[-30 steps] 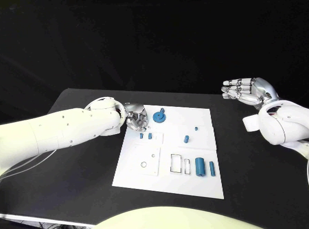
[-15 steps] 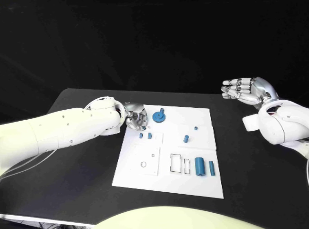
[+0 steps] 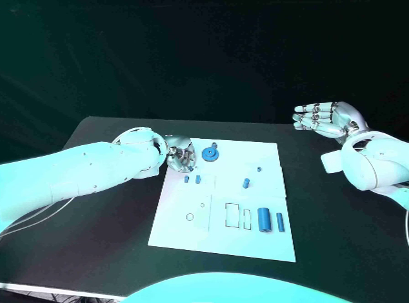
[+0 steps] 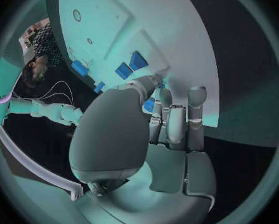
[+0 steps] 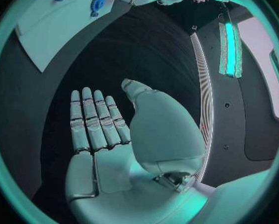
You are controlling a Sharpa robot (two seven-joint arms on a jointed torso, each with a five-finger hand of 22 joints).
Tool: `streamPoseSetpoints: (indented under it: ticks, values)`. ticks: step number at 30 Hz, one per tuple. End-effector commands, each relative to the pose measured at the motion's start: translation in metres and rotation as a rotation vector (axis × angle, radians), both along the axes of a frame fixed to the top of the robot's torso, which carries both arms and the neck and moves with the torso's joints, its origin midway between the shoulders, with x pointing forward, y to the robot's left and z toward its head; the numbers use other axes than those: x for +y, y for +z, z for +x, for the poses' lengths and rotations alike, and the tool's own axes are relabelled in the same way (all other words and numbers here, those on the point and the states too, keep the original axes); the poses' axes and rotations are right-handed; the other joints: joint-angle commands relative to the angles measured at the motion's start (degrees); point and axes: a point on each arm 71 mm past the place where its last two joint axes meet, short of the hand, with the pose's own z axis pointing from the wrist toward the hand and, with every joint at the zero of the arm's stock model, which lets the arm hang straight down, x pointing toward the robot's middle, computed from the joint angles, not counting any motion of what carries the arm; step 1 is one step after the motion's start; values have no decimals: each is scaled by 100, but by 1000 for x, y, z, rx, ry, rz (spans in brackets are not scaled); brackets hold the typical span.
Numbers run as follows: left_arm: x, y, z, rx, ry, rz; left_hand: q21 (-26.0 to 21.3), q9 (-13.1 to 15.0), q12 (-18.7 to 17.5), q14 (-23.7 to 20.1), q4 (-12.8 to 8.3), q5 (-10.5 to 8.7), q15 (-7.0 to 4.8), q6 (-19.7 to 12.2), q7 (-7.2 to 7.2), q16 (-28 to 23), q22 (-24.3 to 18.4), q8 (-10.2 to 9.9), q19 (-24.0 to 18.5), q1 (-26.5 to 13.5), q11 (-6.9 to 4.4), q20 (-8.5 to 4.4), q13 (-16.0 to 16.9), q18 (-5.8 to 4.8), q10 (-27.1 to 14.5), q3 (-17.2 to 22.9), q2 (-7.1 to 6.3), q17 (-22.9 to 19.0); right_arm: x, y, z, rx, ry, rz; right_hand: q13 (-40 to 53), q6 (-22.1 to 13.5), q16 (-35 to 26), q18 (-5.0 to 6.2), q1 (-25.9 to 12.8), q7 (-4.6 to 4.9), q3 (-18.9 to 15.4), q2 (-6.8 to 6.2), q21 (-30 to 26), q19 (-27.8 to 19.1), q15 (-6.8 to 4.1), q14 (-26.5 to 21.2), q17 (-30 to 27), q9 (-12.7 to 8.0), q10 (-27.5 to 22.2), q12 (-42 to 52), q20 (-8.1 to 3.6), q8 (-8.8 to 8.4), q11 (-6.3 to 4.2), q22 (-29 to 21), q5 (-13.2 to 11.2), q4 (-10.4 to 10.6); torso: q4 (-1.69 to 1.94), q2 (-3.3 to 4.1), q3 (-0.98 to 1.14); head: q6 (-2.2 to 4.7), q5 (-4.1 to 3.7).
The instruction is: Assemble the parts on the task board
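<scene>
Right now the left hand (image 3: pixel 180 154) hangs low over the far-left corner of the task board (image 3: pixel 259 240), fingers curled downward with nothing that I can see between them; from the left wrist view its fingertips (image 4: pixel 196 92) sit at the board's edge, just beside two small blue blocks (image 4: pixel 131 65). Whether it touches the board I cannot tell. Just beyond that hand lies the blue gear (image 3: pixel 210 153), close to its fingers, and the two little blocks (image 3: pixel 192 179) lie just under it toward the robot. Farther from it, toward the board's middle, sit a small blue peg (image 3: pixel 247 184) and a tiny blue stud (image 3: pixel 259 169); well away from it stand a thick blue cylinder (image 3: pixel 264 219) and a thinner one (image 3: pixel 280 221) beside a rectangular slot (image 3: pixel 233 214). The right hand (image 3: pixel 325 118) is raised off to the side of the black surface (image 3: pixel 105 189), well apart from the board, fingers straight and together, palm bare, holding nothing.
</scene>
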Motion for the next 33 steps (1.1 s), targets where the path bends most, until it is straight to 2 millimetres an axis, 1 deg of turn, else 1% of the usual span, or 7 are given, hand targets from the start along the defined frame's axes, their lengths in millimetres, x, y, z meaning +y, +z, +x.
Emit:
streamPoseSetpoints:
  ticks: [1,5,11,18,26,33]
  values:
    - [-2,-5,-3,18,-19,18,26,-10,44,32,1,17,-1,58,-3,43,20,11,36,37,-6,-5,9,-47,53,29,1,25,2,1,0,-8,18,1,0,48,-20,-20,-28,446,-15,25,20,-35,9,40,-5,-6,20,-13,-2,-20,-3,-5,-15,-13,-1,1,3,-6,1]
    - [-2,-7,-3,7,-25,23,73,-13,74,70,13,16,-10,107,-19,65,81,28,82,30,-19,-10,53,-58,104,34,10,83,2,1,0,-8,18,1,0,48,-20,-20,-28,446,-15,25,20,-35,9,40,-5,-6,20,-13,-2,-20,-3,-5,-15,-13,-1,0,5,-10,2]
    - [-1,-9,-2,-18,-35,42,236,-18,179,181,21,17,-39,214,-54,124,296,64,249,37,-54,-31,251,-102,298,49,34,258,2,1,0,-8,18,1,0,48,-20,-20,-28,446,-15,25,20,-35,9,40,-5,-6,20,-13,-2,-20,-3,-5,-15,-13,-2,1,7,-20,0]
    - [-1,-9,-2,-42,-47,50,495,-17,335,379,-9,30,-89,416,-86,215,630,125,508,108,-99,-82,621,-171,664,139,114,560,2,1,-1,-9,18,1,1,54,-19,-20,-31,445,-15,29,20,-35,8,42,-7,-6,23,-12,-2,-19,-4,-9,-15,-11,-3,3,8,-16,1]
    - [-3,-7,-3,-64,-57,33,594,-14,372,454,5,42,-99,470,-86,244,760,134,608,94,-102,-99,735,-198,790,185,146,673,2,1,-1,-9,18,2,1,54,-19,-20,-31,445,-15,29,20,-35,8,42,-7,-6,23,-12,-2,-19,-4,-9,-15,-11,-3,3,6,-14,0]
    - [-4,-4,-3,-89,-60,-7,651,-22,381,495,43,71,-95,463,-85,256,831,110,664,45,-93,-105,794,-214,865,233,135,729,2,1,-1,-10,19,2,1,54,-19,-20,-31,445,-15,29,20,-35,8,42,-7,-6,23,-12,-2,-19,-4,-9,-15,-11,-2,2,2,-6,0]
